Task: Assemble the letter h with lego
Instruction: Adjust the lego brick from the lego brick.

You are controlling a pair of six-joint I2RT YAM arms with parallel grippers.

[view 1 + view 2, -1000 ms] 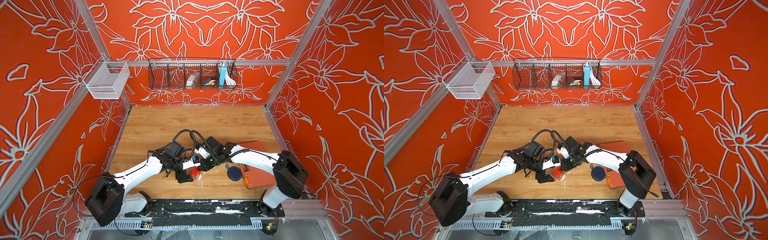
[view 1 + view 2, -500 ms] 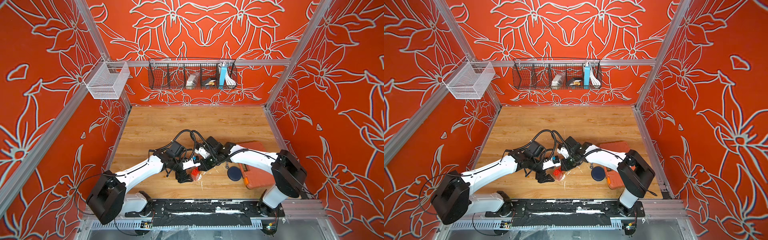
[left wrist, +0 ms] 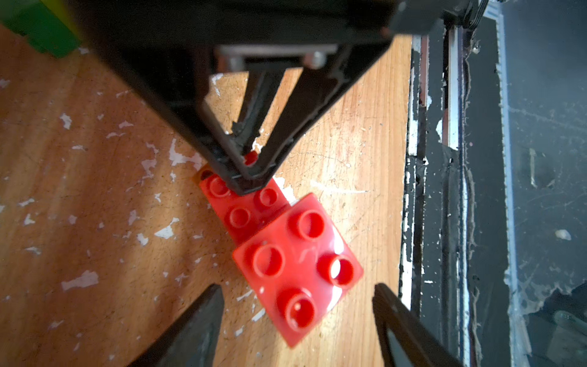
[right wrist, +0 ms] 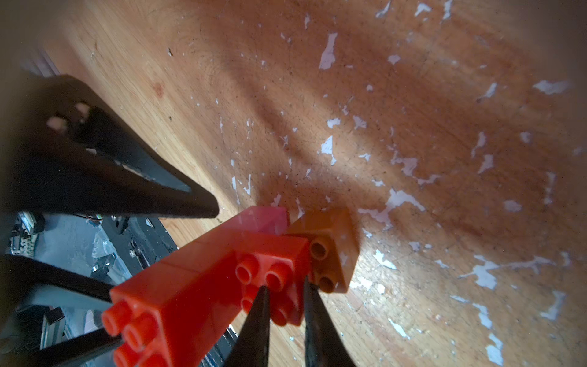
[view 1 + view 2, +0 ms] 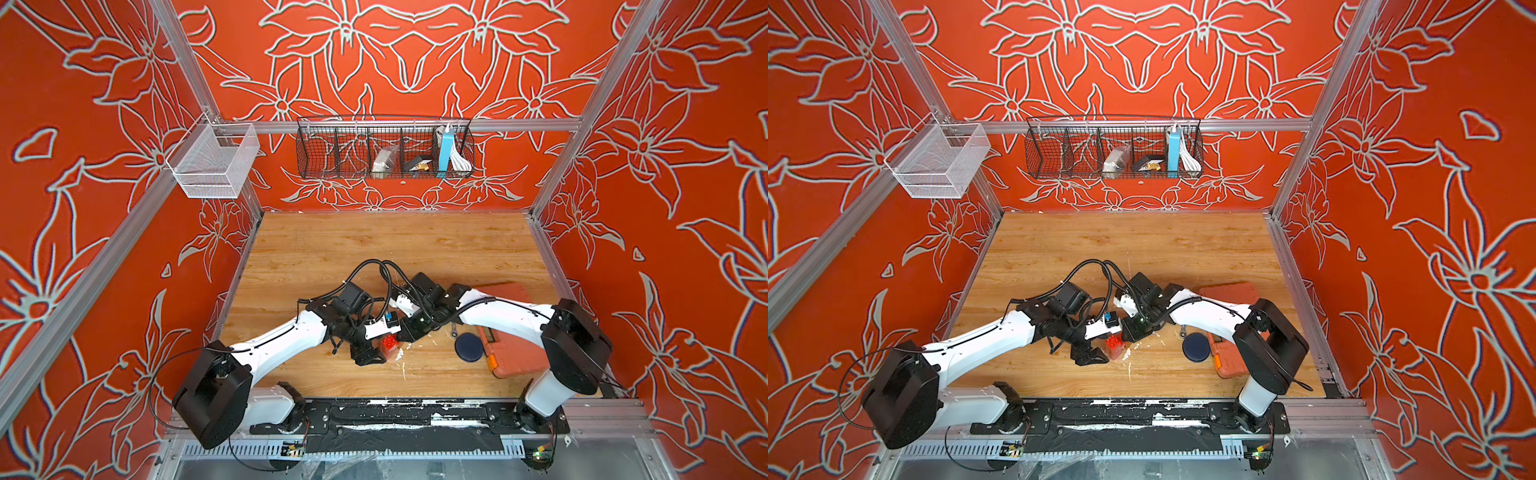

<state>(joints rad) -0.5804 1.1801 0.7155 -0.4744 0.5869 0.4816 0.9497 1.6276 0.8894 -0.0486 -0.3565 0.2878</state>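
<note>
The lego assembly [image 5: 388, 345] is found near the front middle of the tabletop [image 5: 374, 249], between the two wrists and apart from the orange tool case [image 5: 515, 361]. It is made up of a tall red column [image 3: 298, 263], a lower red brick [image 3: 238, 209] set against the column's side, an amber brick [image 4: 330, 248] touching the lower one, and a pink brick [image 4: 263, 219] glimpsed at the column's foot. A green brick [image 3: 41, 35] is seen loose at the edge of the left wrist view.

The step in hand is judged to be the seating of the low part against the column. The right gripper [image 4: 285, 283] is set with its jaws almost together, tips on the studded top of the lower red brick. Whether a stud is nipped between them cannot be told. The left gripper [image 3: 297, 287] is held with jaws released, one finger on each side of the column, neither touching it.

The column's long axis is set upright, at right angles to the tabletop, with all studs pointed up. Its square top is seen turned diagonally to the line between the left jaws, so a corner-to-corner pinch is to be feared. The next move is judged to call for a small wrist turn so that flat faces are met. A firm closing is then needed while the lower brick is pressed.
</note>
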